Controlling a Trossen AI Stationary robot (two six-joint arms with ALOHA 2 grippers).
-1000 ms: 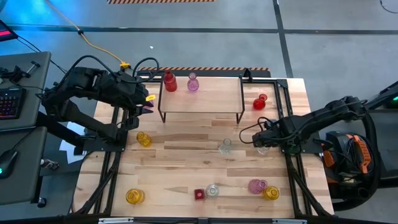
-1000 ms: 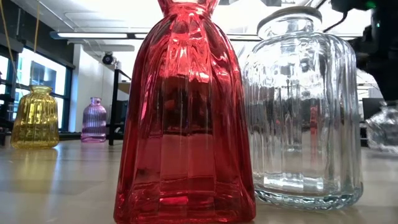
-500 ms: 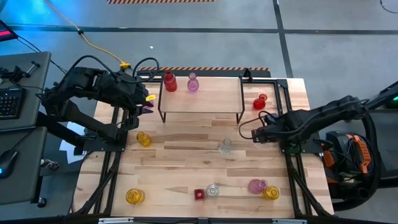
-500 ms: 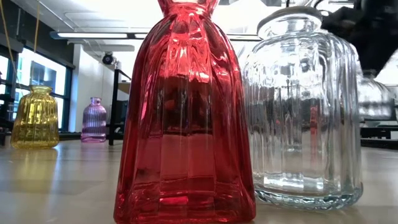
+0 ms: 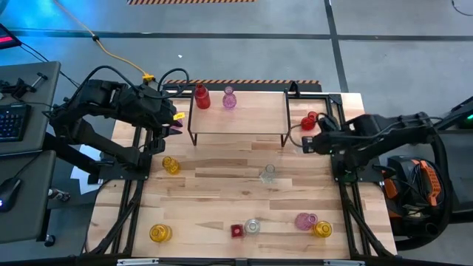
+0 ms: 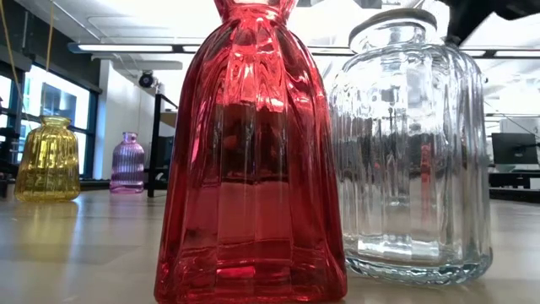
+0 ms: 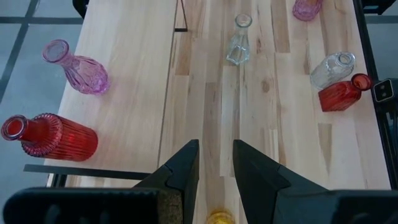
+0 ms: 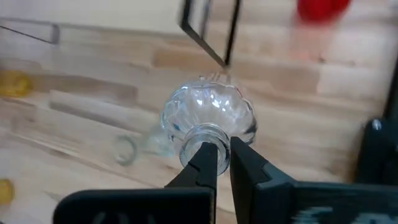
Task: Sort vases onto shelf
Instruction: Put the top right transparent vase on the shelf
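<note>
The shelf (image 5: 244, 118) stands at the table's far middle, with a red vase (image 5: 201, 97) and a pink vase (image 5: 229, 98) upright on its top. My right gripper (image 5: 307, 144) hangs above the table to the right of the shelf, shut on a round clear vase (image 8: 208, 112). Another red vase (image 5: 309, 120) stands on the table just beyond it. My left gripper (image 7: 216, 163) waits open and empty off the shelf's left end, above a yellow vase (image 5: 171, 165). My right gripper has the clear vase by the rim of its mouth (image 8: 198, 138), pinched between the two fingers. One finger lies over the opening and the other outside the neck. The fingers slant down from above. The vase hangs below them, clear of the table.
Loose vases stand on the table: a clear one (image 5: 267, 174) mid-table, and along the near edge a yellow (image 5: 160, 233), red (image 5: 236, 230), clear (image 5: 253, 226), pink (image 5: 304, 221) and yellow (image 5: 322, 229). The red vase (image 6: 251, 160) and clear jar (image 6: 409, 143) fill the low view.
My right gripper has risen and drawn toward the table's far edge, tipping as it went. The clear vase came up off the table with it and has left the low view.
</note>
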